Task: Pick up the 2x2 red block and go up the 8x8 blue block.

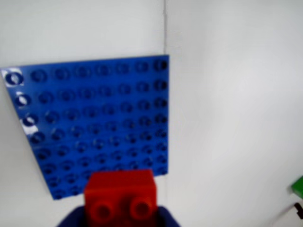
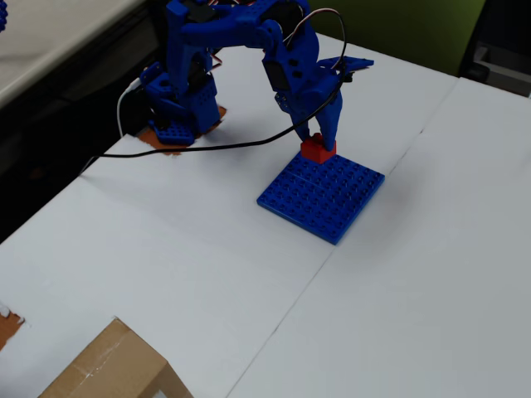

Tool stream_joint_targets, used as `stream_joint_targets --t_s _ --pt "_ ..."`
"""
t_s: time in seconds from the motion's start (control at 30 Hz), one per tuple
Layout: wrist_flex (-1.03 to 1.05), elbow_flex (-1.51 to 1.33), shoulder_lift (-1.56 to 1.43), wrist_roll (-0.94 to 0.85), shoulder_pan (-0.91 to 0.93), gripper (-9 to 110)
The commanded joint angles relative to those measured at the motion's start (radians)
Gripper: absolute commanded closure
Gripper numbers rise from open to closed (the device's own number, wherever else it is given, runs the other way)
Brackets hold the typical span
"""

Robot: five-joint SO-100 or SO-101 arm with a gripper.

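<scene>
Overhead view is showing my blue plastic end effector pinching the small red plastic brick with round studs, one finger on either side of it. I am holding that 2x2 red block right at the far edge of the flat, thin, square blue plastic baseplate with its grid of studs, which is lying on the white bench. From this angle I cannot tell whether the brick is already touching the plate's studs or hanging just above them.

The wrist view is giving me the same grasp from close up: the red brick is sitting at the bottom of the picture with two of its studs facing the camera, my dark blue fingers are showing on either side beneath it, and the 8x8 blue block is spreading out beyond it. The plate is looking bare; nothing else is standing on it.

So I am judging the pick-up as done, since the brick is in my grip and off the bench. The carry is nearly done too, as I am already at the plate. What is left, as I read it, is bringing the brick over the plate proper, lowering it onto the studs and letting go. A brown cardboard box is sitting well apart at the near corner, out of my way.
</scene>
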State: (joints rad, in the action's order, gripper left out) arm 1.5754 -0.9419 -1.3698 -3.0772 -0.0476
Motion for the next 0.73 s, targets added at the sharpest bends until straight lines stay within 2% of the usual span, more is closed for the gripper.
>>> stream_joint_targets --t_s 0.0,0.7 --pt "-0.003 0.008 -0.060 -0.144 -0.002 101" --pt "0.005 0.020 -0.052 -0.153 0.000 101"
